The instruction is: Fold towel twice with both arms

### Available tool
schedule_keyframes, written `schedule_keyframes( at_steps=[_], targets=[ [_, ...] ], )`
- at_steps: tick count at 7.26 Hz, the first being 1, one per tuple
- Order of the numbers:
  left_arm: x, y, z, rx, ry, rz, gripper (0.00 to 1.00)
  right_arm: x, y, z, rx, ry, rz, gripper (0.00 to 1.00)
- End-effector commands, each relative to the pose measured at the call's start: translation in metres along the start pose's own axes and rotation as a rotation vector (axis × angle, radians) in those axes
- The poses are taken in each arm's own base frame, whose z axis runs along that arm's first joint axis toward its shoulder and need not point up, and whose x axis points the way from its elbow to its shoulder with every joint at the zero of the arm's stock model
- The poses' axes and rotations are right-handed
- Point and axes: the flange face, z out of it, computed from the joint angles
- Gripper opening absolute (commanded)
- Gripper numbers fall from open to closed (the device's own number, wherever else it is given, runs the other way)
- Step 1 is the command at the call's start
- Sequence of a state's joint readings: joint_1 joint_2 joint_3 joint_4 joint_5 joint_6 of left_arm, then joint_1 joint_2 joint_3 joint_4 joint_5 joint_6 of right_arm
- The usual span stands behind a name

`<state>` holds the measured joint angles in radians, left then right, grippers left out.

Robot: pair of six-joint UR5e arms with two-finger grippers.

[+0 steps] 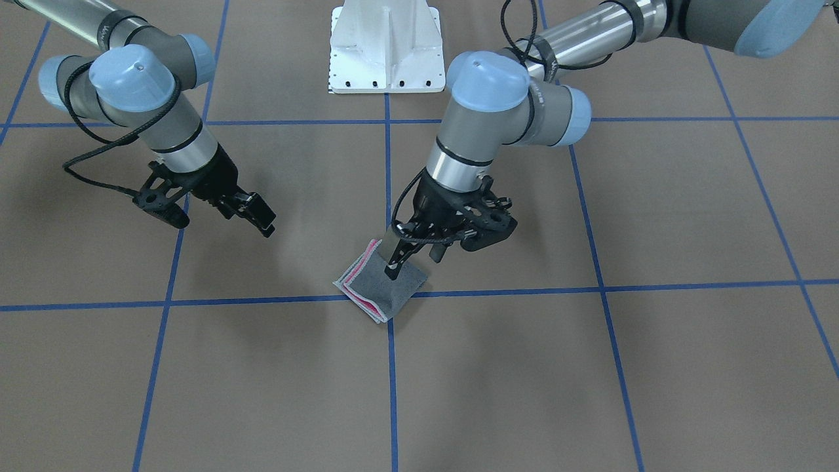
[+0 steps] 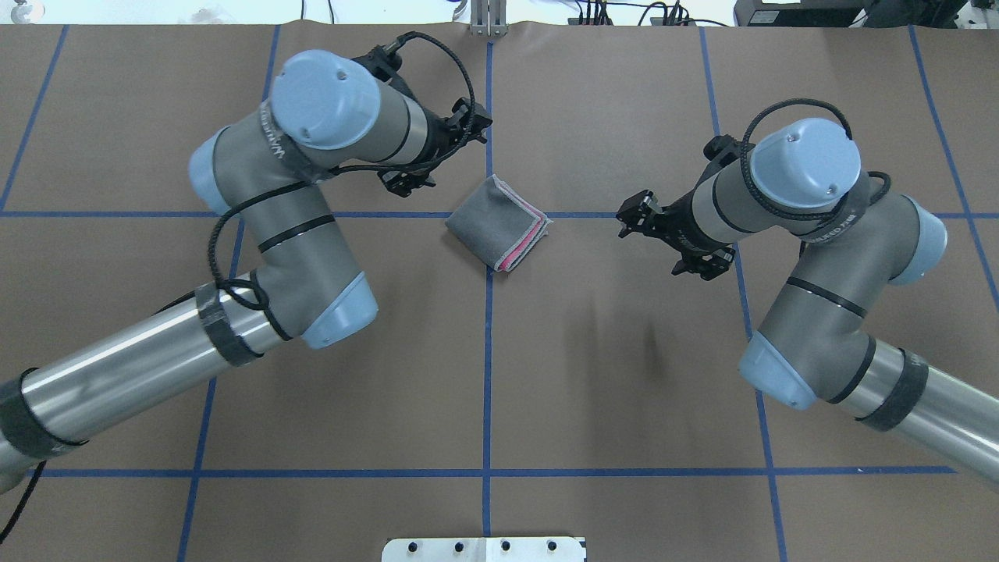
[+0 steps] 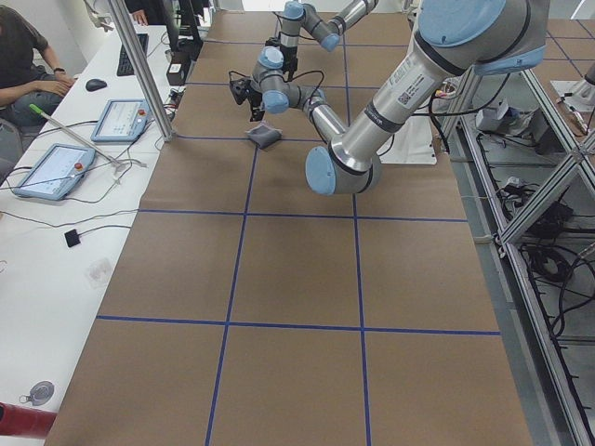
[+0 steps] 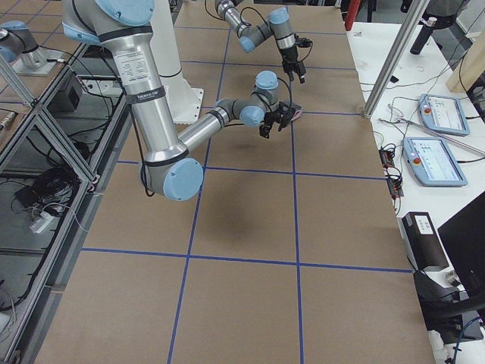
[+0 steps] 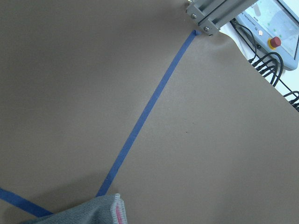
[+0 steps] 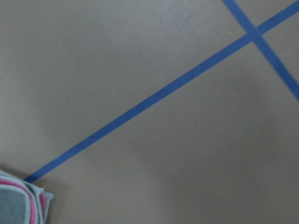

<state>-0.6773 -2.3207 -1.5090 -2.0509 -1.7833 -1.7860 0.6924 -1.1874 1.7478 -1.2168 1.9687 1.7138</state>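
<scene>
The towel (image 1: 380, 283) (image 2: 499, 224) lies near the table's middle on a blue tape crossing. It is folded into a small square, dark grey face up, with pink and light grey edges stacked along one side. My left gripper (image 1: 414, 259) (image 2: 441, 152) hangs open just above and beside it, holding nothing. In the left wrist view only a corner of the towel (image 5: 100, 212) shows at the bottom edge. My right gripper (image 1: 221, 224) (image 2: 667, 242) stands open and empty, well off to the towel's other side. A corner of the towel (image 6: 21, 203) sits at the right wrist view's lower left.
Blue tape lines (image 2: 488, 351) grid the brown paper table. The white pedestal base (image 1: 387, 52) stands at the robot's edge. Past the far edge are an aluminium post (image 5: 212, 16), control tablets (image 3: 51, 172) on a white desk, and a seated person (image 3: 19, 56).
</scene>
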Motion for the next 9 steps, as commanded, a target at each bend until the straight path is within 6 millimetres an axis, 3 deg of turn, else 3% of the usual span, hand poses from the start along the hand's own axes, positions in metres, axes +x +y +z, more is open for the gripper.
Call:
schedule_keyframes(
  at_steps=[1,3,7,8,9],
  targets=[
    [-0.053,-0.008,-0.034,-0.016,0.005,0.043,1.00,-0.034,0.023,0.014,0.005,-0.021,-0.004,1.00],
    [-0.064,-0.010,-0.032,-0.014,-0.012,0.043,1.00,-0.058,0.041,0.024,-0.001,-0.033,0.006,1.00],
    [-0.077,-0.011,-0.031,-0.029,-0.030,0.039,1.00,-0.095,0.039,0.038,0.042,-0.065,0.037,0.98],
    [-0.084,-0.013,-0.031,-0.026,-0.037,0.037,1.00,-0.092,0.033,0.052,0.040,-0.083,0.042,0.98],
    [-0.099,-0.012,-0.047,-0.031,-0.030,0.039,1.00,-0.090,0.030,0.058,0.044,-0.093,0.040,0.98]
  ],
)
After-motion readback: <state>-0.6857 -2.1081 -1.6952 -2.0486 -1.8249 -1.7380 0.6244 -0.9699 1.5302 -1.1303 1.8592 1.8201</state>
